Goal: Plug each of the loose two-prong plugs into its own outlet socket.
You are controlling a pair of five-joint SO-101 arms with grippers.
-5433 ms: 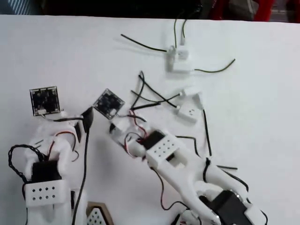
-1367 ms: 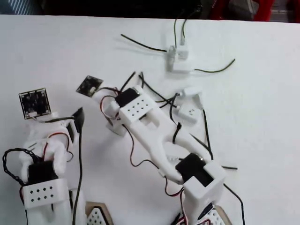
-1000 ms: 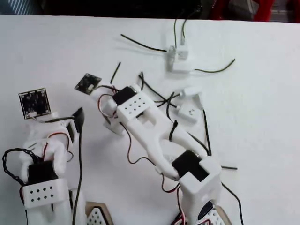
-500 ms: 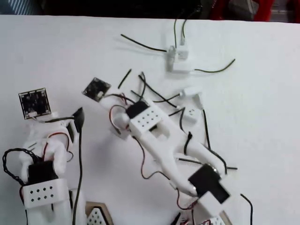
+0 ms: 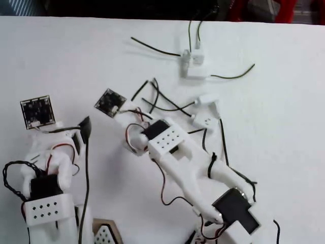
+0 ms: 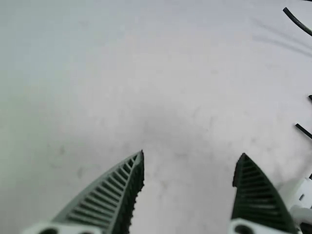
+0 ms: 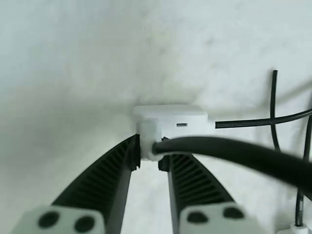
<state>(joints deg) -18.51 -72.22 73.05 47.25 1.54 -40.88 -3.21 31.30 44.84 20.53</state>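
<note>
Where the right gripper (image 7: 150, 146) is: low over the middle of the table.
Right jaws: almost closed, pinching the white plug (image 7: 168, 116) at the end where its black cord (image 7: 234, 153) goes in.
Left gripper (image 6: 191, 161): jaws wide apart, holding nothing, over bare white table (image 6: 97, 73).
Outlet socket (image 5: 203, 122): lying near the right arm (image 5: 175, 147), with a second plug (image 5: 205, 99) just beside it.
Far pieces (image 5: 192, 63): two white parts touching, with thin wires.

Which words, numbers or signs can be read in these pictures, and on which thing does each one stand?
None can be read.
The left arm's circuit board and the right arm's circuit board carry small markings, too blurred to read.
The white socket bears no legible print.
</note>
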